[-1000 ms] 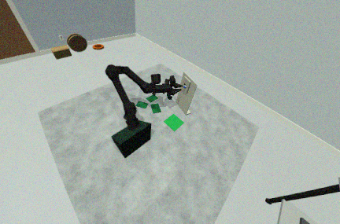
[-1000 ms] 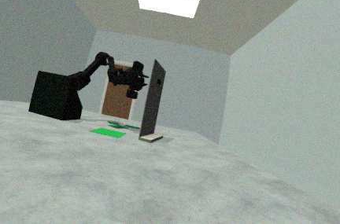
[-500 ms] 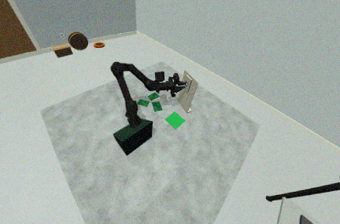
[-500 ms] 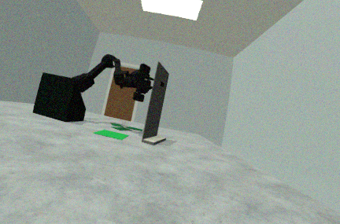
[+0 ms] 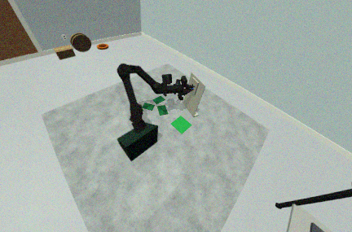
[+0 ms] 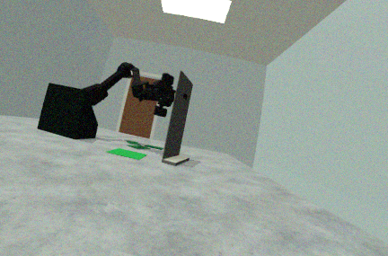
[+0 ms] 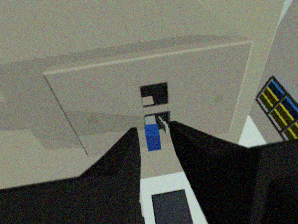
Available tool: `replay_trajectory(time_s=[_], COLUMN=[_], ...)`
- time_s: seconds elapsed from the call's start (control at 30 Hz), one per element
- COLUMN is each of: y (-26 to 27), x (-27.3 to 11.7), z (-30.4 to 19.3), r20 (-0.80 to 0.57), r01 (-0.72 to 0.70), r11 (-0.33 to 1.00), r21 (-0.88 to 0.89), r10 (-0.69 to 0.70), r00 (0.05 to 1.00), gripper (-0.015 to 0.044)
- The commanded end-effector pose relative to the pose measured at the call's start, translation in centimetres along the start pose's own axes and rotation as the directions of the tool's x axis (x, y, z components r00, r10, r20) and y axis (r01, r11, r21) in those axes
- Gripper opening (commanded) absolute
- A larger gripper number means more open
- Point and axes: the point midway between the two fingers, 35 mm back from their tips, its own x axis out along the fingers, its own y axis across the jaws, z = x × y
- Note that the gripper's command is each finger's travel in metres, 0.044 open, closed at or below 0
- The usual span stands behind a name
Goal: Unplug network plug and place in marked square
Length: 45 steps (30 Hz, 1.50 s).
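Black jointed arm (image 5: 129, 92) mounted on dark green box-shaped base (image 5: 143, 147); its forward end is at the upright beige panel (image 5: 192, 102). Bright green flat square (image 5: 181, 124) lies near the panel's foot, on mottled grey surface (image 5: 163, 180).

A plain room, its exact kind unclear: bare pale walls, a brown door (image 5: 15, 25) (image 6: 138, 109) at ten o'clock from above, and a bright rectangular ceiling light (image 6: 195, 5).
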Motion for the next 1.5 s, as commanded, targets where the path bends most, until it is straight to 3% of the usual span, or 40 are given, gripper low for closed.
replay_trajectory(time_s=[0.0,0.4,1.47], y=[0.0,0.0,0.0], x=[0.0,0.0,-1.5], z=[0.1,0.1,-0.4], r20=[0.005,0.005,0.005], r01=[-0.001,-0.001,-0.002], r11=[1.0,1.0,1.0], r21=[-0.005,-0.005,-0.005], r10=[0.001,0.001,0.002], r00=[1.0,1.0,1.0], gripper=[0.0076,0.0,0.0])
